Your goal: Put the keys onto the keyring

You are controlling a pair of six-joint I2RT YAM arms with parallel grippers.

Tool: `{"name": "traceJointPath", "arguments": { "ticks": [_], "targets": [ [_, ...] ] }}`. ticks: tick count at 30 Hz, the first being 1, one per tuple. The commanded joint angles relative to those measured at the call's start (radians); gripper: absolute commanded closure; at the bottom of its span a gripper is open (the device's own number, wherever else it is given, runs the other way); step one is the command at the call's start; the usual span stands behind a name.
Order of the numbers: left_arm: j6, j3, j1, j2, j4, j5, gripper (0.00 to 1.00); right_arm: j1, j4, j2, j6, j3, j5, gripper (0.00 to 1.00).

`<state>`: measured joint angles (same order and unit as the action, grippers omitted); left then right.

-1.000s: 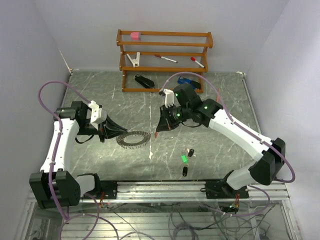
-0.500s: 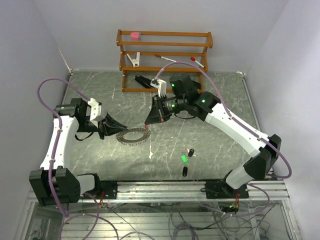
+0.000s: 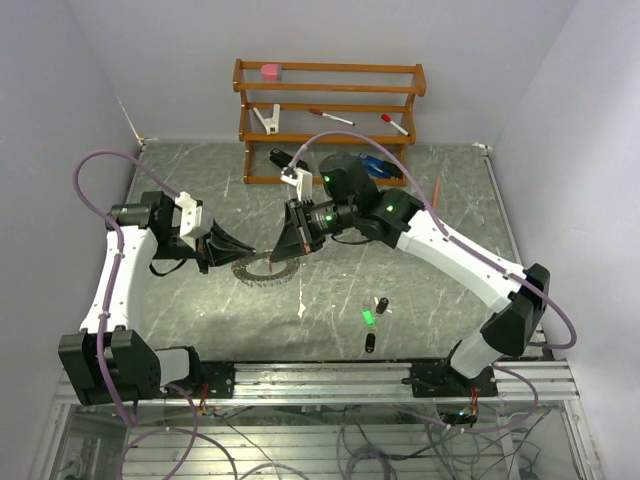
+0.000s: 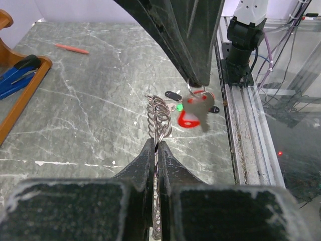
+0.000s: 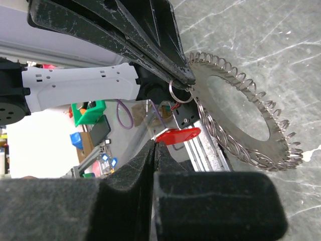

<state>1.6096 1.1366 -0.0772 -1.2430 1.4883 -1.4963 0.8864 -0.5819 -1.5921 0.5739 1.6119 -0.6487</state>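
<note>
Saw first a grey, white-veined bench (image 3: 450, 270) filling the overhead view. Found at its far edge a wooden rack (image 3: 330, 68) carrying a pink block (image 3: 271, 71), a white clip (image 3: 268, 119), two red-capped markers (image 3: 331, 118) and, on the lowest level, a black stapler (image 3: 288, 162) near a blue item (image 3: 375, 163).

Noted the left arm (image 3: 112, 285) bent in from the left and the right arm (image 3: 460, 255) stretched far across toward it, the two meeting left of centre.

Found the keyring (image 3: 250, 277) there, a wide flat silvery ring with a looped, jagged rim. Found it gripped at its edge by the left pincer (image 4: 156, 148), fingers pressed tight on the metal. Saw it edge-on from the left wrist and tilted from the right wrist.

Found the right pincer (image 3: 275, 258) pressed together too, pinching the red key (image 4: 188, 119), dangling just beside the keyring's rim. Could not settle contact between key and ring.

Spotted the other keys lying loose on the bench nearer the arm bases, well apart from the keyring: a green key (image 3: 368, 317), a black key (image 3: 381, 303) just beside it, and a second black key (image 3: 369, 343) a little nearer the bases.
</note>
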Motion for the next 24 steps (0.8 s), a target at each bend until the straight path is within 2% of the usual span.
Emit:
{"name": "traceJointPath", "arguments": {
  "ticks": [1, 24],
  "targets": [
    [0.034, 0.045, -0.004, 0.002, 0.004, -0.069, 0.93, 0.011, 0.036, -0.021, 0.047, 0.019, -0.013, 1.00],
    [0.008, 0.040, -0.005, 0.046, 0.004, -0.080, 0.93, 0.019, -0.009, -0.093, 0.078, 0.070, 0.067, 1.00]
  ]
}}
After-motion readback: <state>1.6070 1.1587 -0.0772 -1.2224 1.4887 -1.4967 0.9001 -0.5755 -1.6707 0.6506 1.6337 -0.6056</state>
